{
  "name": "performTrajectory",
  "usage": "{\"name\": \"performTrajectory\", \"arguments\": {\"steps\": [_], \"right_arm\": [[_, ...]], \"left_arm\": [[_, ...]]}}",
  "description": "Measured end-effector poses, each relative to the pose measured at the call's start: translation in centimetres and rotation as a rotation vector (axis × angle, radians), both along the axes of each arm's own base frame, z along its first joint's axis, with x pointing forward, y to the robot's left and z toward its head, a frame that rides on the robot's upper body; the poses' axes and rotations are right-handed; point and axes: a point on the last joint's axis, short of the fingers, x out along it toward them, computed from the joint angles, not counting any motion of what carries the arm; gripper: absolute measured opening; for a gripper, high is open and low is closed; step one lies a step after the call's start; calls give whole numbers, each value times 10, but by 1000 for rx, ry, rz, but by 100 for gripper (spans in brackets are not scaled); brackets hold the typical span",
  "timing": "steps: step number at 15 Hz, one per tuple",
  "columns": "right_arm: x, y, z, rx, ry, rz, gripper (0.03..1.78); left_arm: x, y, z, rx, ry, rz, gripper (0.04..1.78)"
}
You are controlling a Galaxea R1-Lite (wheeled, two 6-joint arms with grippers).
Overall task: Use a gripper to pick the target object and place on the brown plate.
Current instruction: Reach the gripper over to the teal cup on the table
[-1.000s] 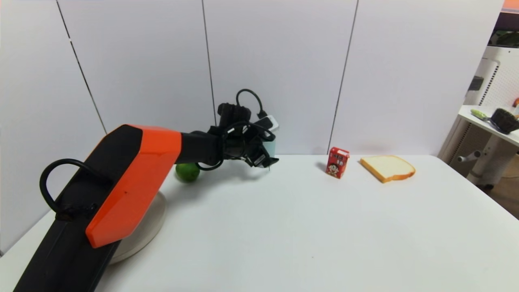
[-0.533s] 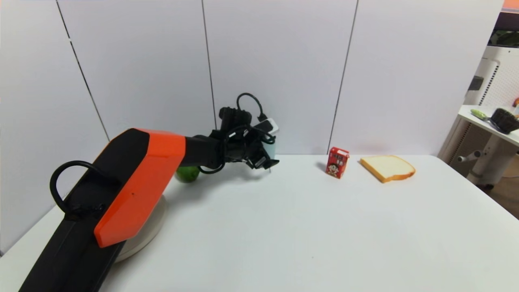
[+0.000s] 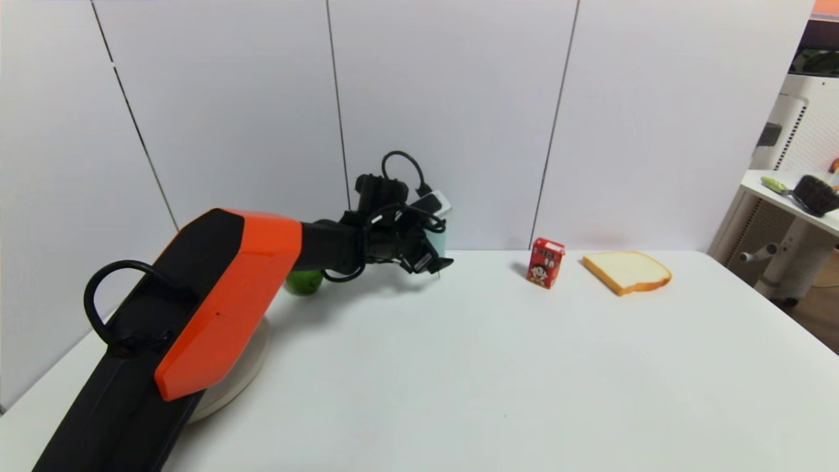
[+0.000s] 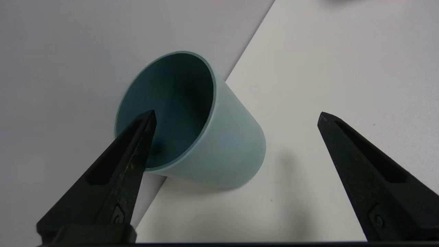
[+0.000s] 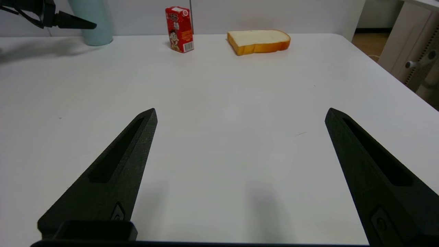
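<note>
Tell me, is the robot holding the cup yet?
No. The left gripper is open around the cup, not clamping it. The right gripper is open over the bare table.

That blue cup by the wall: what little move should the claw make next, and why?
Probably ease forward and close. The left claw is open, one finger at the blue cup rim, the other wide of it, nothing gripped yet. The cup stands on the table, not on the brown plate.
</note>
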Motion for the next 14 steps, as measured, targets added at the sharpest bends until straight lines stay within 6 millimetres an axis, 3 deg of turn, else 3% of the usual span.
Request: {"name": "performTrajectory", "arguments": {"steps": [7, 10, 14], "right_arm": [[0, 0, 0, 0, 0, 0, 169], [0, 0, 0, 0, 0, 0, 169], [0, 0, 0, 0, 0, 0, 169]], "left_arm": [[-1, -8, -17, 19, 37, -15, 169], [-2, -6, -21, 33, 61, -13, 118], [-2, -5, -22, 39, 72, -11, 67]]}}
